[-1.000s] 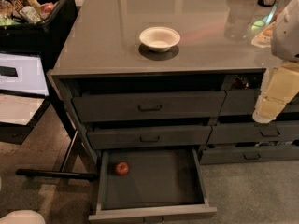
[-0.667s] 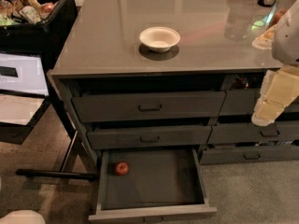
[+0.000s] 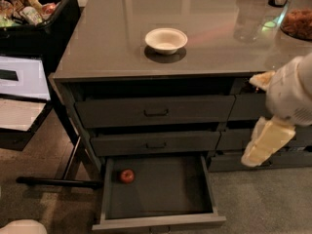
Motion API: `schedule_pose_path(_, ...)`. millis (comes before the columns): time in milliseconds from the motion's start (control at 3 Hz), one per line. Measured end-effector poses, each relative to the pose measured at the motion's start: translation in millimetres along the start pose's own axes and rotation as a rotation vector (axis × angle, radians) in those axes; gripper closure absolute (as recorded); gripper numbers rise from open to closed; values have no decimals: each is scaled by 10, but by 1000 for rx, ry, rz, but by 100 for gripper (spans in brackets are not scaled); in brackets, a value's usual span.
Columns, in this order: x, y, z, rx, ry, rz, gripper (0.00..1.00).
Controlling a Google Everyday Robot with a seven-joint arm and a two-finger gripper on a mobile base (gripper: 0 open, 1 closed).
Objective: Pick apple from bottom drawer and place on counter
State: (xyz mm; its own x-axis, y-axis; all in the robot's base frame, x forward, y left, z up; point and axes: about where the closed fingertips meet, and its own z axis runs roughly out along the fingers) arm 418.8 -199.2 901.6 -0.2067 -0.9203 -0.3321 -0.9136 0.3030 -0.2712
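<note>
In the camera view we see the apple [image 3: 127, 176] lying in the open bottom drawer [image 3: 161, 194], near its left wall. The claw [image 3: 267, 144] hangs at the right, before the right-hand drawers, well apart from the apple; it is fully open. A white bowl [image 3: 166, 40] sits on the counter [image 3: 107, 48].

The bowl [image 3: 166, 40] sits on the counter [image 3: 107, 43], near its front edge. The bin [image 3: 44, 30] stands beside the counter's left side, at nine o'clock from the bowl. Under the counter, two drawers [image 3: 156, 112] stack above the bottom drawer [image 3: 165, 191], which juts out toward six o'clock. The apple [image 3: 127, 176] lies in its back left corner. The gripper [image 3: 267, 143] hangs before the right-hand drawers [image 3: 246, 106], at three o'clock from the apple, well apart from it
</note>
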Motion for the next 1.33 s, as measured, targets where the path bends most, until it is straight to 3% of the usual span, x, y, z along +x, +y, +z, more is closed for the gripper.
schedule_pose_path(333, 257, 351, 775, -61, -64, 68, 0)
schedule_pose_path(667, 364, 589, 1564, -112, -181, 139, 0)
schedule_pose_path(1000, 204, 632, 2262, -126, -355, 216, 0)
schedule_pose_path(1333, 237, 576, 2579, -115, -391, 262, 0)
